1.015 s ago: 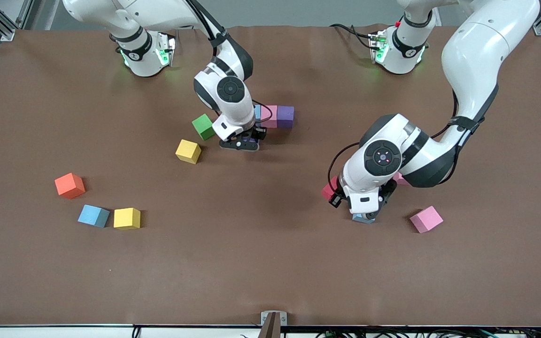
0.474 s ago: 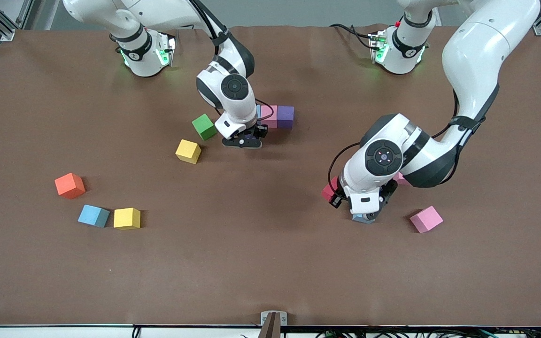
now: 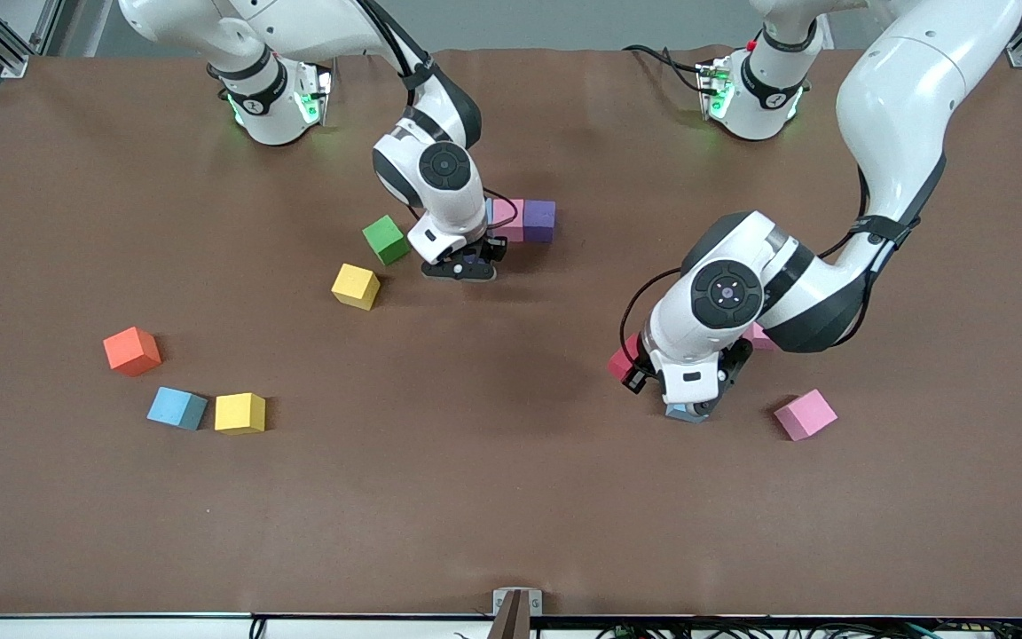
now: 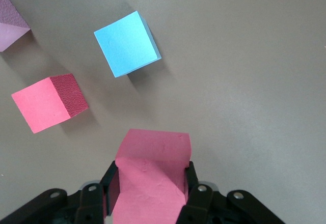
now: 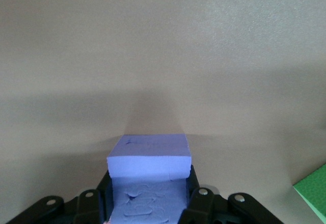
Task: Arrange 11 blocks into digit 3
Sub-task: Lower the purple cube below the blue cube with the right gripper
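My right gripper is shut on a purple block, low over the table next to a row of touching blocks: a light blue one mostly hidden by the arm, a pink one and a purple one. My left gripper is shut on a pink block, which the hand partly hides in the front view. It hangs beside a light blue block. Loose blocks lie around: yellow, light blue, yellow, pink.
A green cube sits close to the right gripper, toward the right arm's end. An orange cube lies near the loose light blue and yellow blocks. A bit of another pink block shows beside the left forearm.
The right gripper has shifted a little toward the row with its purple block. The left arm has hardly moved.
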`<move>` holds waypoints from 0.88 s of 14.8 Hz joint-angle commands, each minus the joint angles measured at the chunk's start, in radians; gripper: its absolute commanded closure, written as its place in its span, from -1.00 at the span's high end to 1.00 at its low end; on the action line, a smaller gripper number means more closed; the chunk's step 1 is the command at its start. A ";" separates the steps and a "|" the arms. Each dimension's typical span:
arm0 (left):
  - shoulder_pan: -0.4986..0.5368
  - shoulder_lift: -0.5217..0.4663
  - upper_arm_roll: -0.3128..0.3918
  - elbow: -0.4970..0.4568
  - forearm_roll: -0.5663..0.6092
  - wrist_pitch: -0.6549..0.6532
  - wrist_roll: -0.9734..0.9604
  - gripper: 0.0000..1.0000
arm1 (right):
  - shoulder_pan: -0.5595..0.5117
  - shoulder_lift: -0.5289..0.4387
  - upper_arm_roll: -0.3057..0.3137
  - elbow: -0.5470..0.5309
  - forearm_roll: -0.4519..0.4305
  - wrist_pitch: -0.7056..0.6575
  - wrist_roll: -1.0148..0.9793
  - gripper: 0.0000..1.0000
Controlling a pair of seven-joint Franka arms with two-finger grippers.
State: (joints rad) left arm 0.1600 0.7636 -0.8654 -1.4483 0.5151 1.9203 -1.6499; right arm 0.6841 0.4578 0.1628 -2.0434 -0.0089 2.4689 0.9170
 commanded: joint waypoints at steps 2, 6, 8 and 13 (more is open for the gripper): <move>0.007 -0.023 -0.006 -0.006 -0.012 -0.020 -0.002 -0.07 | 0.018 -0.004 -0.008 -0.023 -0.020 0.019 0.019 -0.20; 0.027 -0.029 -0.017 -0.007 -0.012 -0.020 -0.001 -0.07 | 0.014 -0.010 -0.009 -0.032 -0.019 0.015 0.040 -0.21; 0.029 -0.029 -0.018 -0.007 -0.012 -0.021 -0.001 -0.07 | 0.018 -0.011 -0.009 -0.031 -0.020 0.019 0.077 -0.21; 0.029 -0.029 -0.018 -0.007 -0.012 -0.027 -0.002 -0.07 | 0.015 -0.015 -0.009 -0.037 -0.035 0.016 0.075 -0.22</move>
State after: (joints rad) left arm 0.1810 0.7600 -0.8750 -1.4474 0.5151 1.9178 -1.6508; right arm 0.6878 0.4575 0.1625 -2.0463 -0.0130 2.4743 0.9602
